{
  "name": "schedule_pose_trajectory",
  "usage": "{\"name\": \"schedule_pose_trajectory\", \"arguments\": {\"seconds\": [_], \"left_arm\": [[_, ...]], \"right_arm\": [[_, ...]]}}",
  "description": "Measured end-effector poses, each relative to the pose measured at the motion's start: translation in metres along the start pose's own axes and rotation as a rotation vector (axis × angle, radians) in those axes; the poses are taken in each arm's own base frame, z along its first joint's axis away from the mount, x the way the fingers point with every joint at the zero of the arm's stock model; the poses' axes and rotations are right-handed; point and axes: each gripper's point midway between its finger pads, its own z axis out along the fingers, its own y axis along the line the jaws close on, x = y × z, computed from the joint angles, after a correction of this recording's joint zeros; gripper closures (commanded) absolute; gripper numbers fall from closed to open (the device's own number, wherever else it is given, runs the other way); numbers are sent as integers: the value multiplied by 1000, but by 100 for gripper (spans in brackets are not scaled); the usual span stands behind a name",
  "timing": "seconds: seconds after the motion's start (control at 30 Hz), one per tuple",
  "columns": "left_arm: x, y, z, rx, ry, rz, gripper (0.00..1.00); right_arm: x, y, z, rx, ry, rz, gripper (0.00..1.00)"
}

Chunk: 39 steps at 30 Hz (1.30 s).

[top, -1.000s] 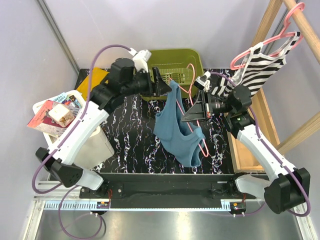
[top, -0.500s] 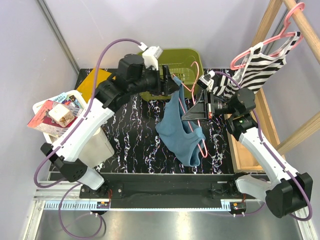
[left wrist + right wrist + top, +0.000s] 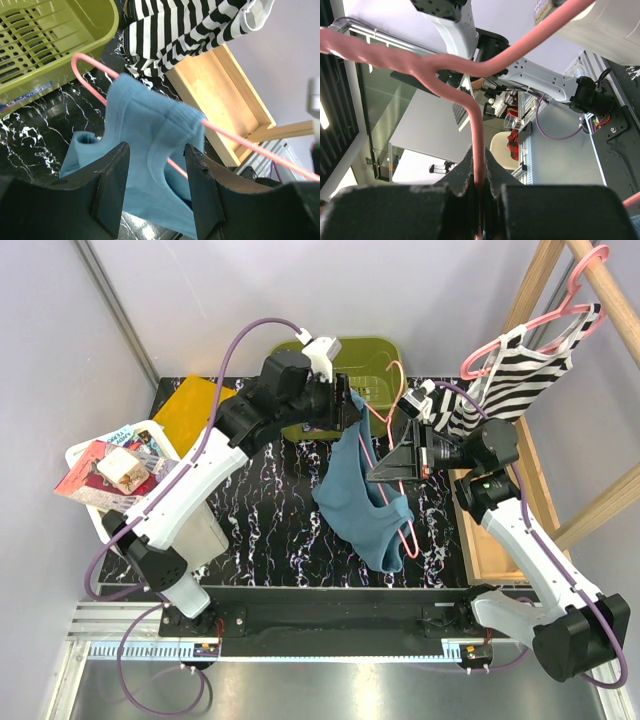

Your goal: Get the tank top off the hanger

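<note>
A blue tank top (image 3: 360, 490) hangs on a pink hanger (image 3: 411, 536) held in the air over the black marbled table. My right gripper (image 3: 380, 470) is shut on the hanger's wire, which shows between its jaws in the right wrist view (image 3: 475, 135). My left gripper (image 3: 345, 412) is at the tank top's upper strap. In the left wrist view the gripper (image 3: 155, 170) is open, with the blue cloth (image 3: 145, 120) draped over the pink hanger (image 3: 90, 75) just beyond and between the fingers. I cannot tell whether the fingers touch the cloth.
A green basket (image 3: 370, 355) stands at the back behind the left gripper. A striped top (image 3: 520, 365) hangs on a wooden rack at the right, above a wooden tray (image 3: 490, 540). A white bin with books (image 3: 110, 465) and a yellow sheet (image 3: 190, 405) sit at the left.
My left arm has moved slightly right, its gripper now at the top of the strap. The tank top and hanger have shifted slightly right. The right gripper keeps its hold.
</note>
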Motion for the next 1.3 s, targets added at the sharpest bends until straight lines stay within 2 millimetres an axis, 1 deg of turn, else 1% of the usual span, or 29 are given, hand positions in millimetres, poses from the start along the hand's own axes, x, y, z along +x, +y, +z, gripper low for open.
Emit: {"name": "schedule_pose_trajectory", "arguments": {"seconds": [0.1,0.13,0.2,0.23,0.27,0.37,0.43,0.57,0.63,0.73,0.8,0.9,0.97,1.1,1.3], "left_arm": [[-3,0,10,-1,-1,0,60],[-3,0,13,-1,0,-2,67],[-4,0,21,8,-2,-4,78],[-4,-1,23,12,-3,-8,90],[-4,-1,25,15,-2,-7,99],[-7,-2,27,28,-10,-26,100],[-12,2,26,30,-18,-58,100],[-28,19,23,8,-52,-143,100],[-37,23,21,7,-72,-170,100],[-51,16,16,38,-108,-188,100],[-58,12,14,58,-127,-195,100],[-60,10,14,79,-125,-217,100],[-60,14,15,73,-124,-233,100],[-57,24,19,52,-115,-265,100],[-55,34,19,25,-107,-280,100]], "right_arm": [[3,4,-1,-4,7,-5,100],[4,5,-1,-5,7,-7,100],[6,8,-2,-7,8,-13,100],[7,9,-2,-8,8,-14,100],[8,10,-2,-8,8,-14,100],[12,14,-4,-7,12,-12,100],[15,15,-5,-3,16,-14,100],[26,14,-9,22,26,-22,100],[34,13,-11,41,29,-21,100],[45,15,-15,53,32,-35,100],[55,20,-18,52,40,-54,100],[66,28,-22,44,55,-92,100],[70,31,-23,41,56,-112,100],[72,35,-24,45,56,-131,100],[72,32,-24,58,60,-119,100]]}}
